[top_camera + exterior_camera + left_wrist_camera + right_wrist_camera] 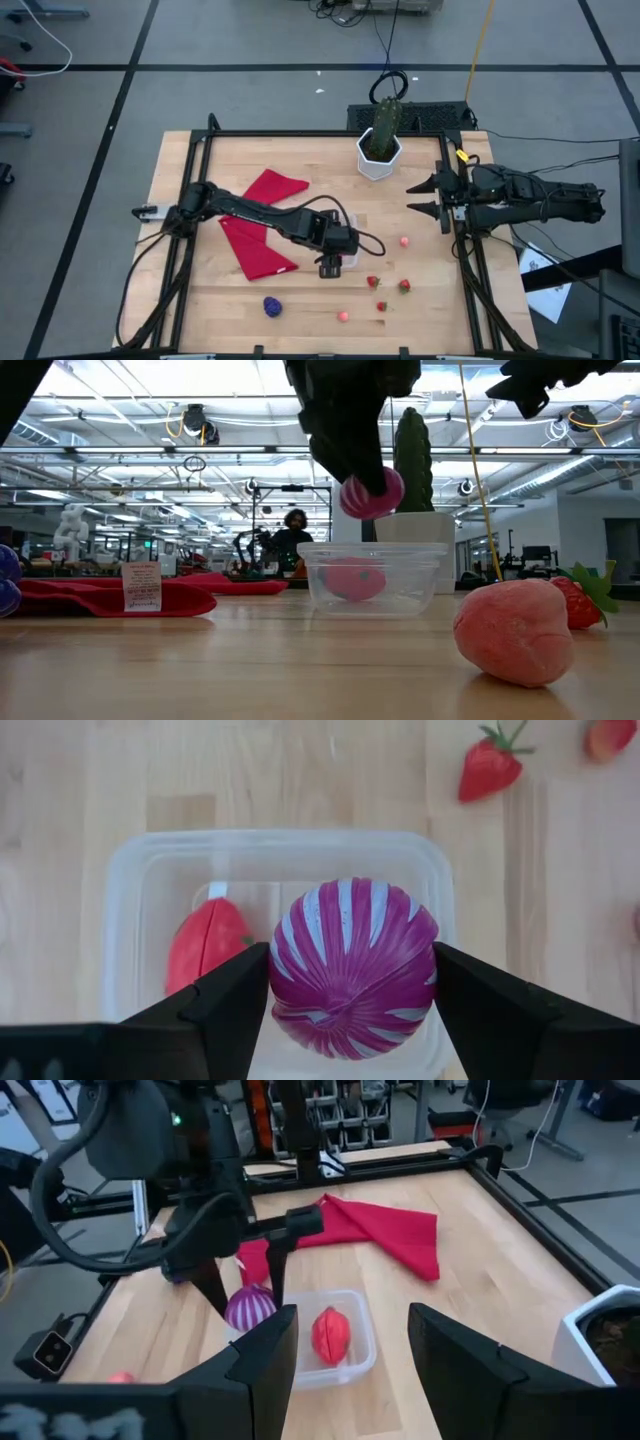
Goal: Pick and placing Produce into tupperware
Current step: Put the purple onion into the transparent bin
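My left gripper hangs over the clear tupperware, shut on a purple-and-white striped round toy vegetable. In the low view that toy sits above the tupperware, clear of its rim. A red toy fruit lies on the tupperware's floor. Loose produce rests on the table near the near-right part: strawberries, small pink pieces; a purple grape bunch lies at the near left. My right gripper waits open at the table's right side. My left gripper pinches the striped purple toy vegetable between its two fingers, one finger on each opposite side of the ball. The fingers come from above, pointing down. The toy is lifted clear, held above the open tupperware.
A white hexagonal pot with a green cactus stands at the far middle of the table. A red cloth lies left of the tupperware. A black frame rail runs round the tabletop.
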